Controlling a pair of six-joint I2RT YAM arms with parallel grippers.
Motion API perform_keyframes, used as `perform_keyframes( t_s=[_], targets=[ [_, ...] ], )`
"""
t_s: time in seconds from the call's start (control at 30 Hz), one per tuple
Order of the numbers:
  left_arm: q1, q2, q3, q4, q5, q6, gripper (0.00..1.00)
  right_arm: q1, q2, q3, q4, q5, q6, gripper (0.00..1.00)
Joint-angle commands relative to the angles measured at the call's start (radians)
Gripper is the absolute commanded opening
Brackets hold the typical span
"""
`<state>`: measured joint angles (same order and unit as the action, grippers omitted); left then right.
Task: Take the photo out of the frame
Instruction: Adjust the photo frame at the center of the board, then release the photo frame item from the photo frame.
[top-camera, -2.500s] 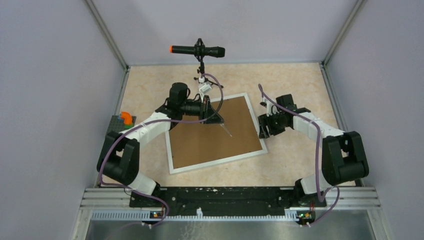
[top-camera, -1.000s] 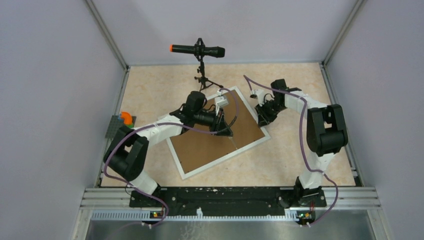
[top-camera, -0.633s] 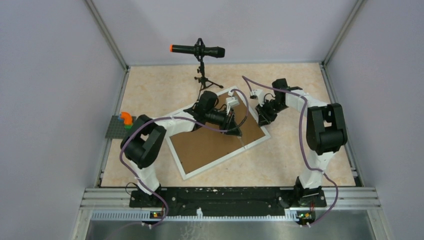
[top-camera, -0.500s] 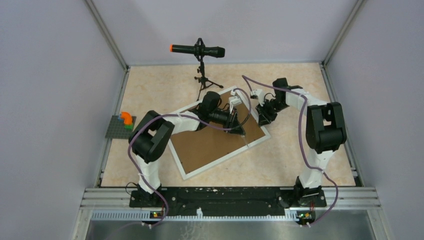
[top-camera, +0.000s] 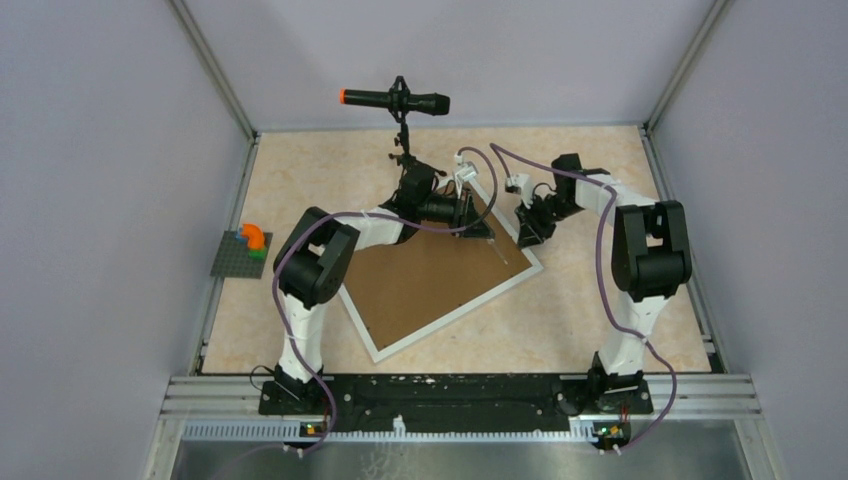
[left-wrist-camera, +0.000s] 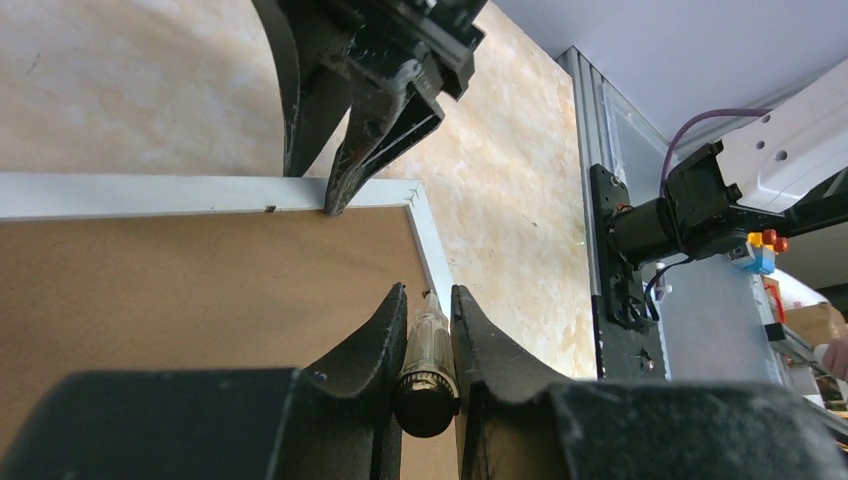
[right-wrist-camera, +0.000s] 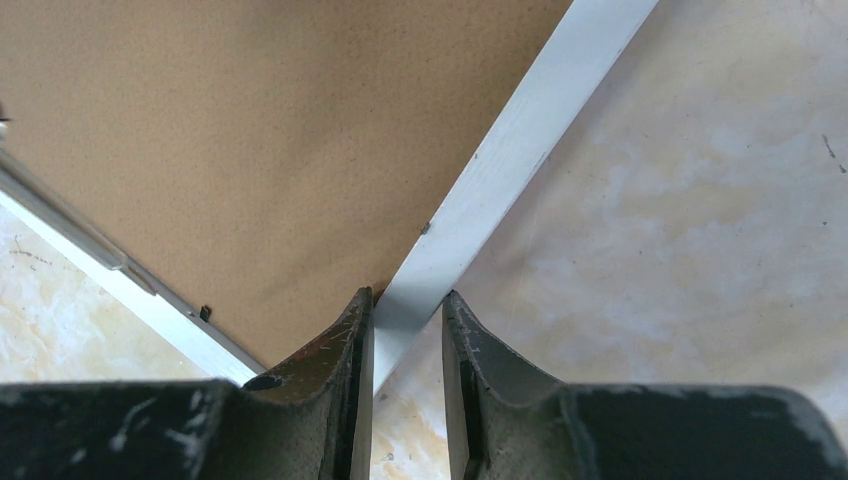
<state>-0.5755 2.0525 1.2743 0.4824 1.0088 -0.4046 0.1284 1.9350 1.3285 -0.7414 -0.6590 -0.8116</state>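
Both end effectors grip: left end effector (left-wrist-camera: 428, 300) clamps a screwdriver (left-wrist-camera: 427, 355); right end effector (right-wrist-camera: 405, 310) pinches the frame (top-camera: 520, 250) border. Frame has rotated face-down on the worktop (top-camera: 300, 180); photo hidden, backing still in.

White link shells with bulky black joint housings, purple cables (top-camera: 600, 215) looping along both arms, curved matte-black fingers (right-wrist-camera: 352, 345), scuffed pale at edges.
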Motion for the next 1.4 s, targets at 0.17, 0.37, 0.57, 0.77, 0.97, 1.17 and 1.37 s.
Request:
perform_keyframes(
  t_s=[0.17, 0.37, 0.57, 0.77, 0.97, 1.17, 1.37],
  targets=[
    [-0.009, 0.063, -0.015, 0.118, 0.04, -0.074, 0.0, -0.006, 0.012, -0.019, 0.088, 0.008, -0.068, 0.03],
    [-0.009, 0.097, -0.016, 0.144, 0.038, -0.121, 0.0, -0.007, 0.014, -0.031, 0.098, 0.012, -0.064, 0.02],
    [-0.01, 0.132, -0.007, 0.165, 0.023, -0.163, 0.0, -0.005, 0.022, -0.027, 0.097, 0.007, -0.066, 0.01],
    [-0.004, 0.152, 0.005, 0.138, -0.029, -0.18, 0.0, -0.006, 0.022, -0.032, 0.098, 0.007, -0.068, 0.0],
    [-0.004, 0.175, 0.013, 0.144, -0.044, -0.205, 0.0, -0.007, 0.022, -0.038, 0.107, 0.009, -0.068, 0.0],
    [-0.003, 0.188, 0.02, 0.13, -0.075, -0.193, 0.0, -0.006, 0.028, -0.036, 0.112, 0.009, -0.062, 0.0],
    [-0.014, 0.2, 0.024, 0.119, -0.078, -0.196, 0.0, -0.007, 0.035, -0.032, 0.119, 0.01, -0.054, 0.0]
  ],
)
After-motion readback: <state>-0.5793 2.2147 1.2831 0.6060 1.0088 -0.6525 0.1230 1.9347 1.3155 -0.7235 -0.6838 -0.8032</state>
